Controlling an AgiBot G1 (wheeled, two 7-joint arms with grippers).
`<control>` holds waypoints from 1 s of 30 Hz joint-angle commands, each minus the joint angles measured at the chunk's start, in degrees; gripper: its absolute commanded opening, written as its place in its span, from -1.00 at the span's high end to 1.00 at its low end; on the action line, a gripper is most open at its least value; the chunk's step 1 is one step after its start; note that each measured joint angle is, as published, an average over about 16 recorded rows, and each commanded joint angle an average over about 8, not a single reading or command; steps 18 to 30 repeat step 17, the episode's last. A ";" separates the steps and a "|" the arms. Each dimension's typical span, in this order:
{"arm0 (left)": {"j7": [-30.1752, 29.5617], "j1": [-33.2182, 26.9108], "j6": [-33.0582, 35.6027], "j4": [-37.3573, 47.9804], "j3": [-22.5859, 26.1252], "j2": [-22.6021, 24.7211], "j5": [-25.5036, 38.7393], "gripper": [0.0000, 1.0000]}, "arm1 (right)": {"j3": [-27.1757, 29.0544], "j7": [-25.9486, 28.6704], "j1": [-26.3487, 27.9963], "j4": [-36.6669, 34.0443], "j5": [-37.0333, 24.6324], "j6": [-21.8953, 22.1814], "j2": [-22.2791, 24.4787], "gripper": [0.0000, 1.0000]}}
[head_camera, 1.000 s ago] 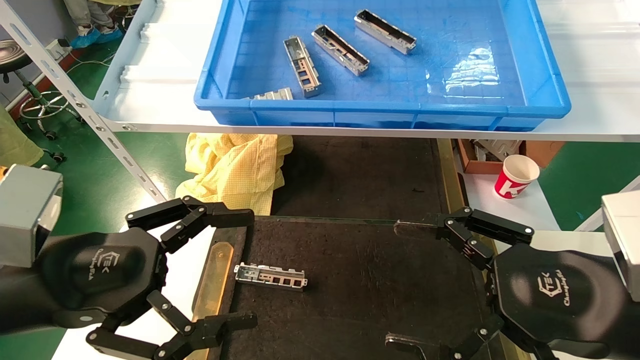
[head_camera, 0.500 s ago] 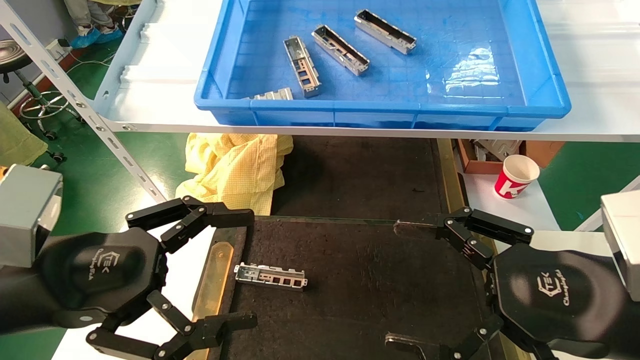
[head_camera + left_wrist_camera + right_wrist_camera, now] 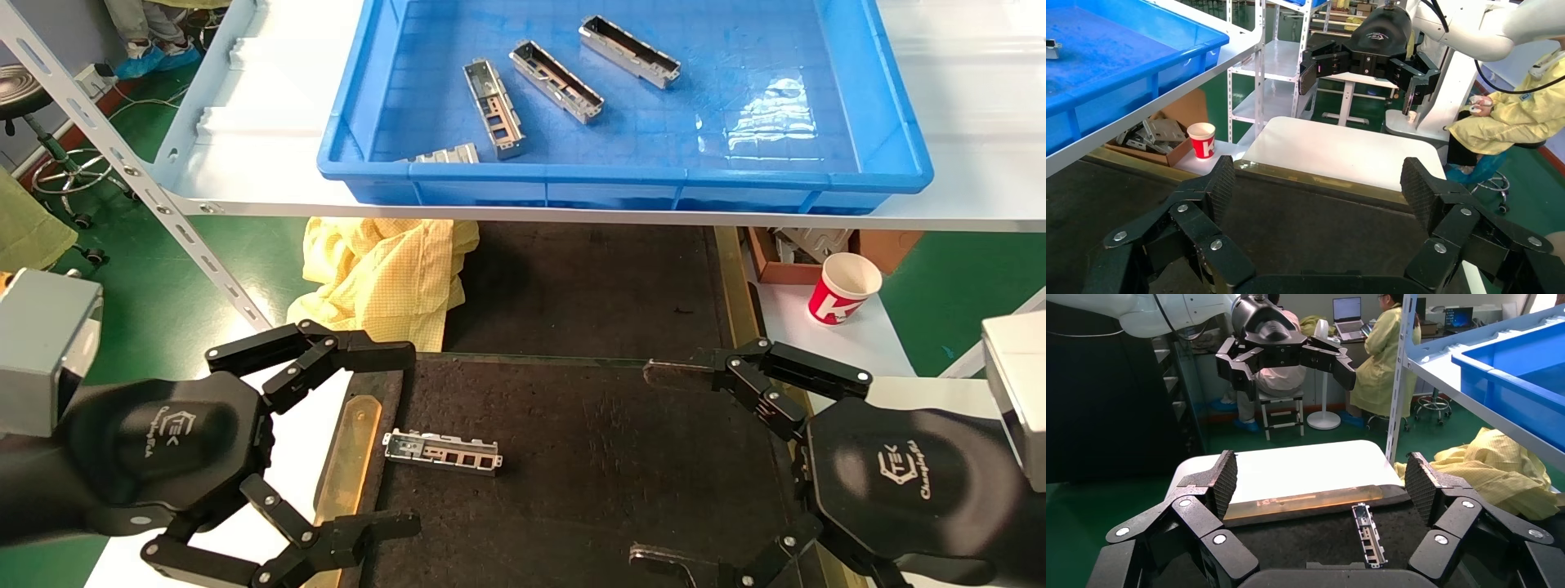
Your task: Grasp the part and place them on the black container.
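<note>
- The left hand hovers at the near left edge of the black container, fingers spread wide and holding nothing.
- The right hand hovers at the container's near right edge, fingers likewise spread wide and empty.
- Between the two hands, nearer the left one, one part lies flat on the container, just beside its brass-coloured left edge strip. Nothing lies between either hand and this part.
- The part is a long, narrow silver metal channel with rectangular cutouts and small tabs; the right wrist view shows it resting on the rough black surface.
- Beyond the container, a crumpled yellow cloth lies at the left, and a red and white paper cup stands at the right on the white table.
- Higher up, on a shelf, a blue bin holds more silver parts alike, well apart from both hands.
</note>
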 commanded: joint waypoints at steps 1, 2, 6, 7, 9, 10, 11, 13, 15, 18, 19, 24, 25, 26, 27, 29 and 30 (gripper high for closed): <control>0.00 0.00 0.00 0.00 0.00 0.00 0.00 -1.00 | 0.00 0.00 0.00 0.00 0.00 0.00 0.00 -1.00; 0.00 0.00 0.00 0.00 0.00 0.00 0.00 -1.00 | 0.00 0.00 0.00 0.00 0.00 0.00 0.00 -1.00; 0.00 0.00 0.00 0.00 0.00 0.00 0.00 -1.00 | 0.00 0.00 0.00 0.00 0.00 0.00 0.00 -1.00; 0.00 0.00 0.00 0.00 0.00 0.00 0.00 -1.00 | 0.00 0.00 0.00 0.00 0.00 0.00 0.00 -1.00; 0.00 0.00 0.00 0.00 0.00 0.00 0.00 -1.00 | 0.00 0.00 0.00 0.00 0.00 0.00 0.00 -1.00; 0.00 0.00 0.00 0.00 0.00 0.00 0.00 -1.00 | 0.00 0.00 0.00 0.00 0.00 0.00 0.00 -1.00; 0.00 0.00 0.00 0.00 0.00 0.00 0.00 -1.00 | 0.00 0.00 0.00 0.00 0.00 0.00 0.00 -1.00; 0.00 0.00 0.00 0.00 0.00 0.00 0.00 -1.00 | 0.00 0.00 0.00 0.00 0.00 0.00 0.00 -1.00; 0.00 0.00 0.00 0.00 0.00 0.00 0.00 -1.00 | 0.00 0.00 0.00 0.00 0.00 0.00 0.00 -1.00; 0.00 0.00 0.00 0.00 0.00 0.00 0.00 -1.00 | 0.00 0.00 0.00 0.00 0.00 0.00 0.00 -1.00; 0.00 0.00 0.00 0.00 0.00 0.00 0.00 -1.00 | 0.00 0.00 0.00 0.00 0.00 0.00 0.00 -1.00; 0.00 0.00 0.00 0.00 0.00 0.00 0.00 -1.00 | 0.00 0.00 0.00 0.00 0.00 0.00 0.00 -1.00; 0.00 0.00 0.00 0.00 0.00 0.00 0.00 -1.00 | 0.00 0.00 0.00 0.00 0.00 0.00 0.00 -1.00; 0.00 0.00 0.00 0.00 0.00 0.00 0.00 -1.00 | 0.00 0.00 0.00 0.00 0.00 0.00 0.00 -1.00; 0.00 0.00 0.00 0.00 0.00 0.00 0.00 -1.00 | 0.00 0.00 0.00 0.00 0.00 0.00 0.00 -1.00; 0.00 0.00 0.00 0.00 0.00 0.00 0.00 -1.00 | 0.00 0.00 0.00 0.00 0.00 0.00 0.00 -1.00; 0.00 0.00 0.00 0.00 0.00 0.00 0.00 -1.00 | 0.00 0.00 0.00 0.00 0.00 0.00 0.00 -1.00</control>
